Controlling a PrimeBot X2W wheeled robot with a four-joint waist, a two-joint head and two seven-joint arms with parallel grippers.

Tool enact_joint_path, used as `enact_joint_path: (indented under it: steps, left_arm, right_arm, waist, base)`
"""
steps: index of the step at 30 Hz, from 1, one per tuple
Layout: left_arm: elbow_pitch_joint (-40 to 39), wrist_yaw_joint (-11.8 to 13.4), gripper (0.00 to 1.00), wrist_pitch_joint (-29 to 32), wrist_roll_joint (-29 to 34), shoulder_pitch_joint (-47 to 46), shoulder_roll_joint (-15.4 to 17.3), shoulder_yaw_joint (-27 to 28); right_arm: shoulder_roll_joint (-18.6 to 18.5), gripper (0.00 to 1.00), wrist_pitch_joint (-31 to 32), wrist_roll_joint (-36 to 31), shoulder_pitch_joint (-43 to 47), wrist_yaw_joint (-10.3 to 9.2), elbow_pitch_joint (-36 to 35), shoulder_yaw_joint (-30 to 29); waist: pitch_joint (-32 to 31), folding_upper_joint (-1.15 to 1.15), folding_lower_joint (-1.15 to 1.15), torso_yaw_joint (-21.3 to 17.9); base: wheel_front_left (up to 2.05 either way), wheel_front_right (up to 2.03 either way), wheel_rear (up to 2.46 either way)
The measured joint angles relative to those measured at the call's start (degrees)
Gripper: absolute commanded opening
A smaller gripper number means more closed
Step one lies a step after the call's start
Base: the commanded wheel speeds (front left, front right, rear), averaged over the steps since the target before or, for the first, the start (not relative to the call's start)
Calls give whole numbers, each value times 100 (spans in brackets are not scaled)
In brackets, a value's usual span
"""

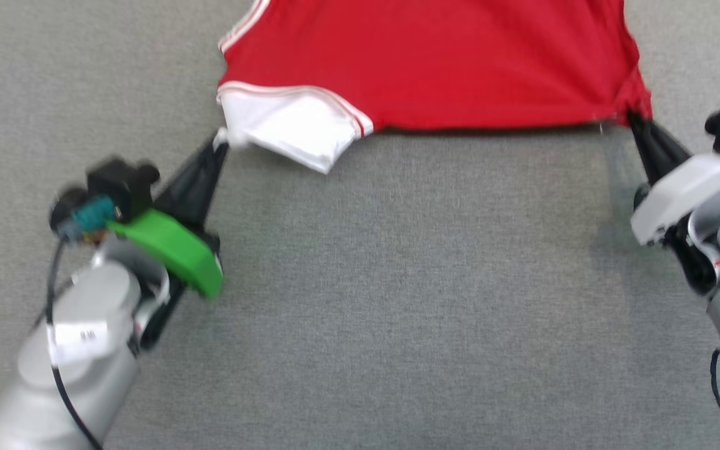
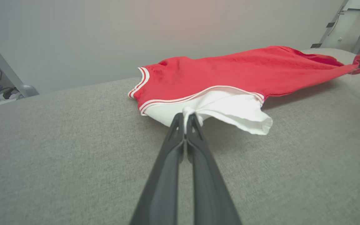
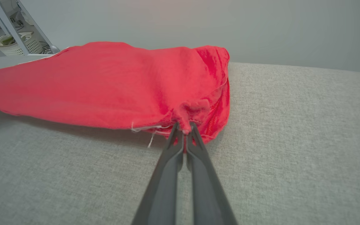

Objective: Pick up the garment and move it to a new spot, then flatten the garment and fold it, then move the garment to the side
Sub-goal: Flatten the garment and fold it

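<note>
- The left gripper has its jaws pressed together on a pinch of the white sleeve of the garment. In the left wrist view a nub of white cloth is squeezed between the tips.
- The right gripper is clamped in the same way on a bunched red corner at the garment's opposite end.
- From both grippers the garment lies ahead, toward the far edge of the grey padded surface. Its near hem is drawn taut between them and raised, with a shadow beneath.
- Its long axis runs left to right, grip to grip, and each arm is nearest its own end.
- The next move is probably a shared carry or spread, so both arms would need to travel together. Uneven travel risks sag or a slipped pinch.
</note>
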Motion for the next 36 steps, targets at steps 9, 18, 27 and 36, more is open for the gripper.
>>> enact_joint_path:
  steps: [9,18,27,36]
  left_arm:
    - [-138,0,0,0,-470,1040,433,-720]
    - [-368,0,0,0,-742,1873,644,-1023]
    - [-709,0,0,12,-949,2524,1031,-1201]
    - [-1235,15,0,197,-1033,3021,1363,-1349]
  right_arm:
    - [-10,0,-183,627,1189,0,84,-218]
    - [-129,0,-219,1112,2341,0,-416,-288]
    - [-263,0,-270,1168,3158,0,-1035,-316]
    - [-386,0,38,1252,4035,0,-1506,-465]
  waist:
    - [-799,0,0,101]
    - [-1479,0,0,217]
    - [-1973,0,0,292]
    - [-2341,0,0,347]
  base:
    - [0,0,0]
    - [0,0,0]
    - [0,0,0]
    - [0,0,0]
